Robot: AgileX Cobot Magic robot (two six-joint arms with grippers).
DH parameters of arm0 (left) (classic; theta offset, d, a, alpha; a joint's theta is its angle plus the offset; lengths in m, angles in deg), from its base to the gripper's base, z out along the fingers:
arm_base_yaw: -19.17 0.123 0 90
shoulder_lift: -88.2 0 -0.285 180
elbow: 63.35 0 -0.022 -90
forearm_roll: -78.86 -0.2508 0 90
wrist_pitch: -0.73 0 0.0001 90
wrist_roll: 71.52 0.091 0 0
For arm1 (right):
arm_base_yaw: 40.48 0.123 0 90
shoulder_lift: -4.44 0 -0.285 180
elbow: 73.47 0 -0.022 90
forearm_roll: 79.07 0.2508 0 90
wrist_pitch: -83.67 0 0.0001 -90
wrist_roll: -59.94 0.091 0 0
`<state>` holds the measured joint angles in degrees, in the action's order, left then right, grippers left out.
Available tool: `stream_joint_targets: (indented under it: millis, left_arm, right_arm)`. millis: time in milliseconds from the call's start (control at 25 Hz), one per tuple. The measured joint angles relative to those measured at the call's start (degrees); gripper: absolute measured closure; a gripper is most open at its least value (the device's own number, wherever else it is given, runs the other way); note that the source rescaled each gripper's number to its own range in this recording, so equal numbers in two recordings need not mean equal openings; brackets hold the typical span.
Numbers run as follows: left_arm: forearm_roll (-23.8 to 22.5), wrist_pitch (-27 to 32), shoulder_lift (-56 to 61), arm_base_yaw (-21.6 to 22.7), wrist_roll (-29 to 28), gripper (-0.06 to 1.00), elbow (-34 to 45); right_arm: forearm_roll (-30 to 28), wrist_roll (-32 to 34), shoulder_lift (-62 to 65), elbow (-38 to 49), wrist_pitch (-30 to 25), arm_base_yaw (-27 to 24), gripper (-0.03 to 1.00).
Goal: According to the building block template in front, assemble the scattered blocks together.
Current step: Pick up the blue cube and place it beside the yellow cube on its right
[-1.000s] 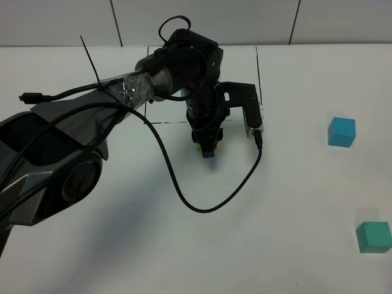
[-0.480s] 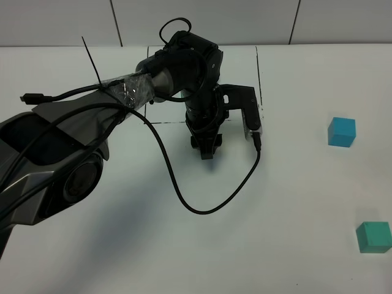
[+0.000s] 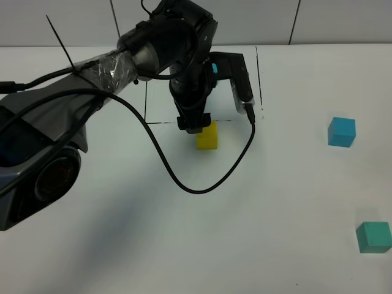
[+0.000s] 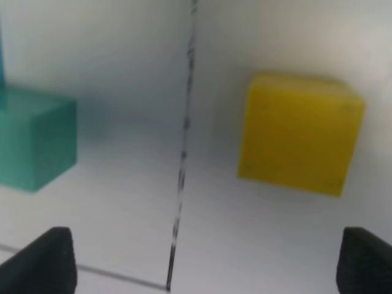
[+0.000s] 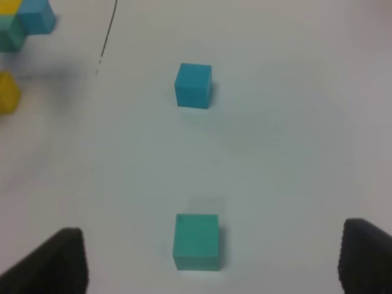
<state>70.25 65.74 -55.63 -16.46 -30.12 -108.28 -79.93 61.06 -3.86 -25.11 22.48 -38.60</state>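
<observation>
The yellow block (image 3: pixel 207 136) (image 4: pixel 298 131) rests on the white table just outside the near black line (image 4: pixel 182 153) of the template frame (image 3: pixel 260 79). Above it and slightly behind, my left gripper (image 3: pixel 192 124) (image 4: pixel 205 266) hangs open, touching nothing. Across the line sits the template's teal cube (image 4: pixel 33 138); the arm hides most of the template in the high view. At the right lie the sky-blue block (image 3: pixel 341 131) (image 5: pixel 194 85) and the teal-green block (image 3: pixel 373 237) (image 5: pixel 196 241). My right gripper (image 5: pixel 211 269) hovers open above the teal-green block, outside the high view.
The left arm's black cable (image 3: pixel 202 184) loops down over the table in front of the yellow block. The right wrist view catches the template's blue and teal cubes (image 5: pixel 24 21) and the yellow block (image 5: pixel 7 92) at its edge. A tiled wall (image 3: pixel 275 21) backs the table.
My left gripper opened, let go of the yellow block and rose back toward the frame. The yellow block now stands uncovered on the table. The right side is unchanged.
</observation>
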Motion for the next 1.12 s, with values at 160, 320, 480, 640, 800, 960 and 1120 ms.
stream_joint_targets:
  millis: [160, 320, 480, 640, 800, 960, 1120]
  left_arm:
    - [0.07, 2.88, 2.44, 3.53, -5.74, -0.06, 0.0]
    - [4.12, 3.33, 5.99, 9.13, -7.59, -0.06, 0.0]
    - [9.54, 3.33, 10.84, 15.51, -8.57, -0.06, 0.0]
    - [11.53, 3.33, 17.46, 22.0, -9.8, -0.06, 3.87]
    - [11.53, 1.79, 26.99, 28.85, -10.83, -0.06, 14.79]
    - [11.45, -6.2, 39.09, 36.05, -15.24, -0.06, 30.11]
    - [10.97, -12.89, 54.12, 39.03, -18.75, -0.06, 44.44]
  right_arm:
    - [0.0, 0.0, 0.0, 0.0, 0.0, 0.0, 0.29]
    - [0.0, 0.0, 0.0, 0.0, 0.0, 0.0, 0.29]
    - [0.0, 0.0, 0.0, 0.0, 0.0, 0.0, 0.29]
    - [0.0, 0.05, 0.0, 0.0, 0.0, 0.0, 0.29]
    - [0.0, 0.05, 0.0, 0.0, 0.0, 0.0, 0.29]
    - [0.0, 0.05, 0.0, 0.0, 0.0, 0.0, 0.29]
    - [0.0, 0.05, 0.0, 0.0, 0.0, 0.0, 0.29]
